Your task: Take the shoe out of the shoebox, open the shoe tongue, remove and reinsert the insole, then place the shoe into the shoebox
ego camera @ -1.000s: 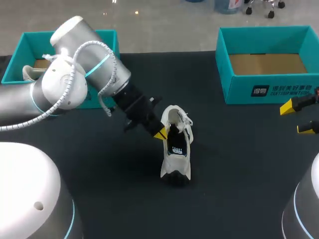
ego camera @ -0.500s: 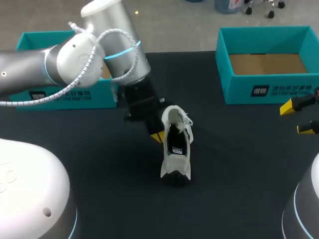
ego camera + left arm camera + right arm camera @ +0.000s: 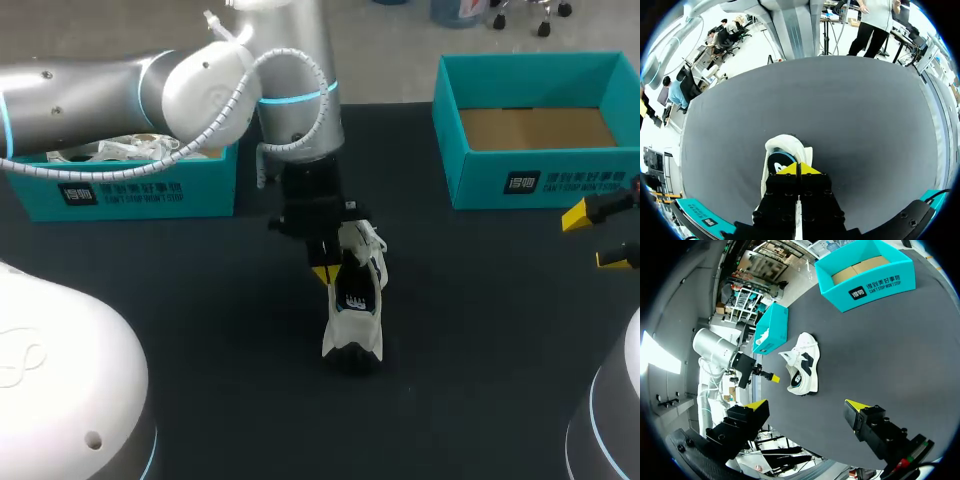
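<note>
A white shoe [image 3: 355, 305] with a dark inside lies in the middle of the black table, and the right wrist view also takes in the shoe [image 3: 802, 370]. My left gripper [image 3: 325, 272] comes down from the far side to the shoe's opening. In the left wrist view its yellow tips [image 3: 797, 169] are pressed together just over the shoe [image 3: 782, 150], with nothing seen between them. My right gripper [image 3: 595, 238] hangs open at the table's right edge, far from the shoe; its fingers [image 3: 756, 404] stand wide apart around empty air.
A teal shoebox [image 3: 540, 170] with a bare cardboard floor stands at the back right. A second teal shoebox [image 3: 130, 190] at the back left holds white paper or laces. My left arm's elbow [image 3: 215, 85] hangs over that left box.
My left arm has swung to the right and toward the far side. Its gripper stayed at the shoe's opening and now points down from behind. The shoe and right arm have not moved.
</note>
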You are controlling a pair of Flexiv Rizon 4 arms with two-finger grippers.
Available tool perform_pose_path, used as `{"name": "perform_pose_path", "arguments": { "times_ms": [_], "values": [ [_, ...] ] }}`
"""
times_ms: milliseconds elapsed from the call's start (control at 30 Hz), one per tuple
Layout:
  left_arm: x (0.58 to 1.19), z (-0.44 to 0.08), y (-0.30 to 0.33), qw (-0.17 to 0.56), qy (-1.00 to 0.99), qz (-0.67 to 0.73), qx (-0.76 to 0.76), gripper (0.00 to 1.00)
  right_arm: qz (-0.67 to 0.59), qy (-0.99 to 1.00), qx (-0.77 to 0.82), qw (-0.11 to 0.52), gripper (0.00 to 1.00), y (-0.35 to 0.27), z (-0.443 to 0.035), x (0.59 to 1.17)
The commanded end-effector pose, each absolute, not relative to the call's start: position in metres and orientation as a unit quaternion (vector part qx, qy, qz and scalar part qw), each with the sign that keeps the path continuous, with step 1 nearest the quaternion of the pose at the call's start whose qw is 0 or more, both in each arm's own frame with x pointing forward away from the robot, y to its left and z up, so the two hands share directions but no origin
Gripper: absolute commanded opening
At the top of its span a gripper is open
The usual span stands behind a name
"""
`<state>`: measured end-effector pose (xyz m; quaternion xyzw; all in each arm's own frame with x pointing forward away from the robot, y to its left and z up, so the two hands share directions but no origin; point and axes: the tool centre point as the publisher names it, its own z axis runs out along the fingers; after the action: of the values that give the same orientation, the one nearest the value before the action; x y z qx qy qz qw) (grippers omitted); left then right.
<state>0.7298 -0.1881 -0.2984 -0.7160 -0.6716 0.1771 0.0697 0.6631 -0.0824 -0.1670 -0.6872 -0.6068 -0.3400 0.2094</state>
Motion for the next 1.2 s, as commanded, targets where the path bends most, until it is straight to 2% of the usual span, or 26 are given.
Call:
{"name": "perform_pose_path", "arguments": {
  "times_ms": [33, 1200],
  "values": [
    [0.739, -0.313, -0.2, 0.118, -0.673, 0.139, -0.716, 0.0, -0.352, -0.599, -0.693, 0.194, 1.0, -0.083, -0.166, 0.653],
    [0.731, -0.389, -0.215, 0.122, -0.726, 0.118, -0.666, 0.0, -0.352, -0.599, -0.693, 0.194, 1.0, -0.083, -0.166, 0.653]
  ]
}}
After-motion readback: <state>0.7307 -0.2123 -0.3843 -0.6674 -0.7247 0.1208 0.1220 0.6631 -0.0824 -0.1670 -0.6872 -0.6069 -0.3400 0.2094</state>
